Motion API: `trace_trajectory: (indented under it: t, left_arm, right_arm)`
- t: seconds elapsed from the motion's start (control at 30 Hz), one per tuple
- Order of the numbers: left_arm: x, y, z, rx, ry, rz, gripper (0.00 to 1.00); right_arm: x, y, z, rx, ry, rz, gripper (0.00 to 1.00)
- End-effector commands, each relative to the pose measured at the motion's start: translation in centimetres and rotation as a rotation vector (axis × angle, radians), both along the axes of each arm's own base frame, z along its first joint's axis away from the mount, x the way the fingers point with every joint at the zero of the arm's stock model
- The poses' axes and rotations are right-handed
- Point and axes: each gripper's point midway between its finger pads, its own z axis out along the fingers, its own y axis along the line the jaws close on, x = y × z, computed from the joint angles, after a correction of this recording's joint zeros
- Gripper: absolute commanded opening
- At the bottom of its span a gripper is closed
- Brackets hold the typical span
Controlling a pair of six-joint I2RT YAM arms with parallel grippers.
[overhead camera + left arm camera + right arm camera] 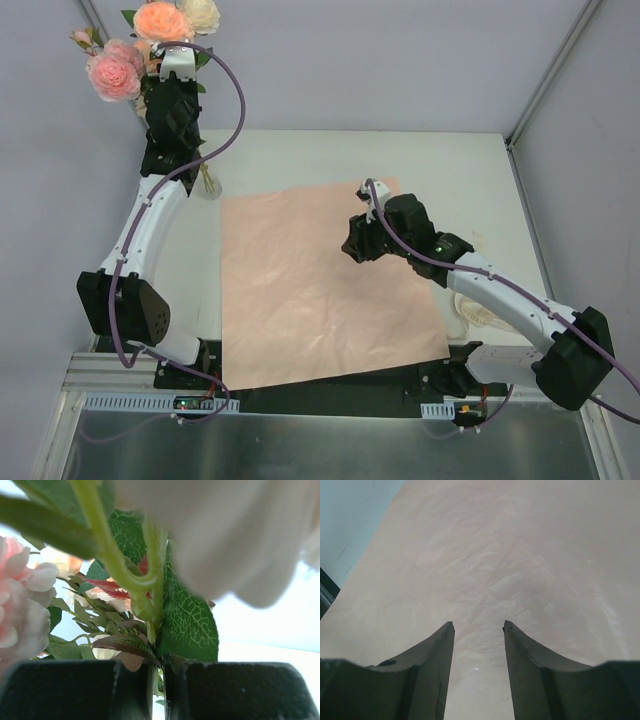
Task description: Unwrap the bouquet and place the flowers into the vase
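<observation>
The flowers [140,48], pink, peach and cream roses on green stems, are raised at the far left corner. My left gripper [160,88] is shut on their stems, and the left wrist view shows a green stem [157,677] pinched between the two dark fingers, with leaves and a pink bloom [17,605] above. The clear glass vase [209,183] stands just below, mostly hidden behind the left arm. I cannot tell whether the stem ends reach into it. The bouquet's pink paper [320,285] lies flat and unwrapped. My right gripper [352,245] [478,626] hovers open over the paper, holding nothing.
A cream ribbon [470,312] lies by the right arm at the paper's near right corner. Grey walls and frame posts close in the table at the back and both sides. The paper [510,555] fills the right wrist view.
</observation>
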Motion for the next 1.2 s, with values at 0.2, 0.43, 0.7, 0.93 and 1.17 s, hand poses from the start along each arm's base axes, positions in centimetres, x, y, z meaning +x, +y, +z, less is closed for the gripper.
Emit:
trace_trajectory:
  t: [0.2, 0.43, 0.7, 0.93, 1.17]
  left_arm:
    - [0.1, 1.6, -2.0, -0.083, 0.012, 0.079, 0.00]
    - [1.0, 1.7, -4.6, -0.112, 0.060, 0.088, 0.00]
    - [1.1, 1.7, -7.5, -0.133, 0.109, 0.096, 0.00]
    - [0.9, 1.7, -11.1, -0.158, 0.164, 0.107, 0.00]
    - [0.3, 2.2, -13.9, -0.159, 0.208, 0.139, 0.00]
  right_arm:
    - [0.7, 0.9, 2.1, 0.047, -0.025, 0.000, 0.47]
    - [0.7, 0.8, 1.9, 0.045, -0.018, -0.001, 0.47]
    - [0.7, 1.0, 1.7, 0.041, -0.012, 0.003, 0.47]
    - [0.7, 1.1, 1.5, 0.043, -0.004, 0.006, 0.47]
    - [0.5, 1.1, 1.4, 0.043, 0.000, 0.011, 0.47]
